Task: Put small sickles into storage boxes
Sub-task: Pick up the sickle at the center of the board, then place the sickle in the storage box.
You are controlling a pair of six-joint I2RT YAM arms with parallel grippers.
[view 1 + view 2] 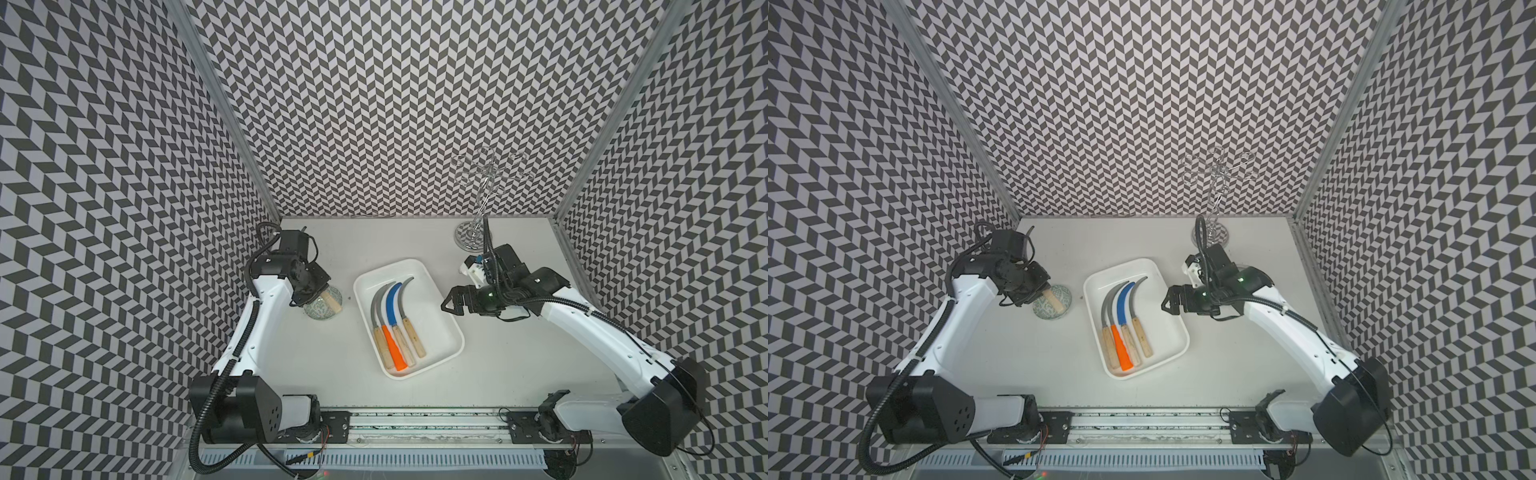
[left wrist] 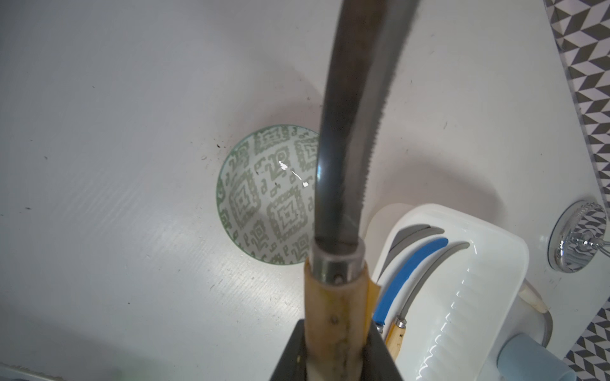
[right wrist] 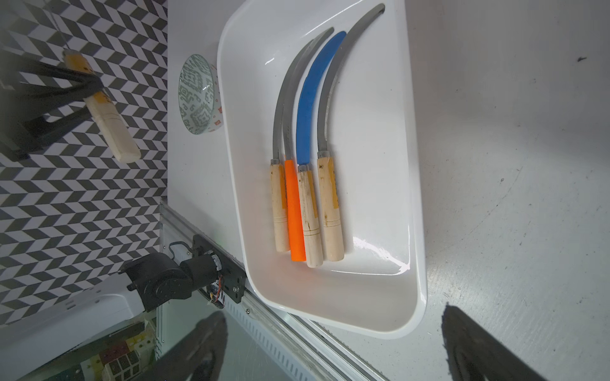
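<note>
Sickle (image 2: 350, 132), grey-bladed, handle pinched in left fingers (image 2: 290, 363) above bowl (image 1: 316, 313), nine o'clock of tray (image 1: 432, 316); right fingers (image 3: 472, 346) spread, empty; best lowered flat, handle toward six o'clock, beside four stored sickles (image 1: 392, 345)

Left arm (image 1: 262, 332) and right arm (image 1: 602, 332): white moulded link shells, black joint blocks at wrist and elbow. Shoulder housings (image 1: 253, 399) black and angular; the left one bears a cluster of small round holes. Black corrugated conduit (image 1: 197, 428) leaves the left shoulder; a thinner black cable (image 1: 598, 314) follows the right link under white ties. Green indicator light (image 1: 491, 296) lit on the right wrist. Base plates (image 1: 334, 419) black, screw-fixed, thin red wiring beside. Jaws black, triangular openwork.
</note>
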